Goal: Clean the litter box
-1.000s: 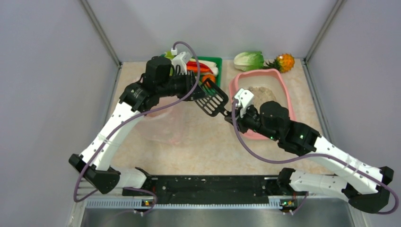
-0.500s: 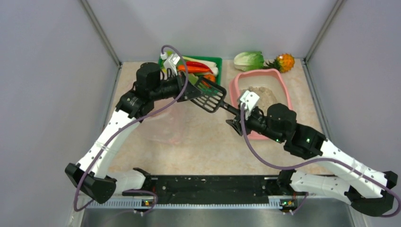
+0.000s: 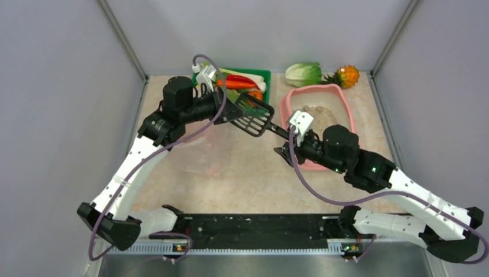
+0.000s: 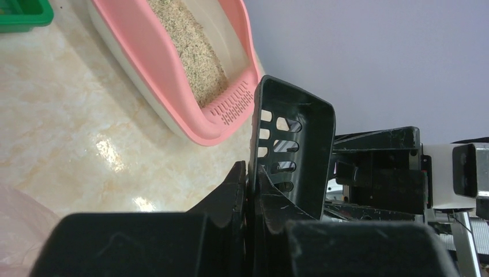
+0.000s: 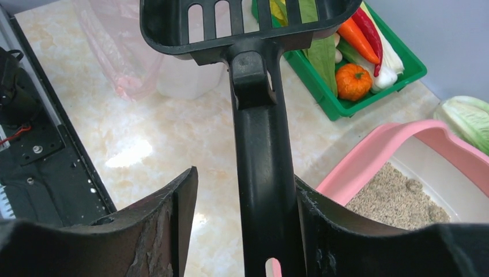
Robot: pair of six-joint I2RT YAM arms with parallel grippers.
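A black slotted scoop point(image 3: 258, 119) hangs above the table between my two arms. My left gripper point(image 3: 235, 112) is shut on the side wall of its head; in the left wrist view the jaws point(image 4: 249, 180) pinch that thin wall of the scoop point(image 4: 300, 135). My right gripper point(image 3: 285, 144) is open around the scoop's handle point(image 5: 259, 144). The handle leans on one finger, with a gap to the other finger point(image 5: 179, 196). The pink litter box point(image 3: 345, 99) with beige litter lies at the back right, and its slotted grate end point(image 4: 230, 107) shows.
A green tray point(image 3: 263, 74) of vegetables stands at the back behind the scoop. A cabbage point(image 3: 304, 73) and an orange spiky fruit point(image 3: 348, 75) lie behind the litter box. A translucent pink bag-lined bin point(image 3: 199, 153) sits under the left arm.
My right gripper has opened off the scoop's handle. My left gripper has shut on the scoop's head.
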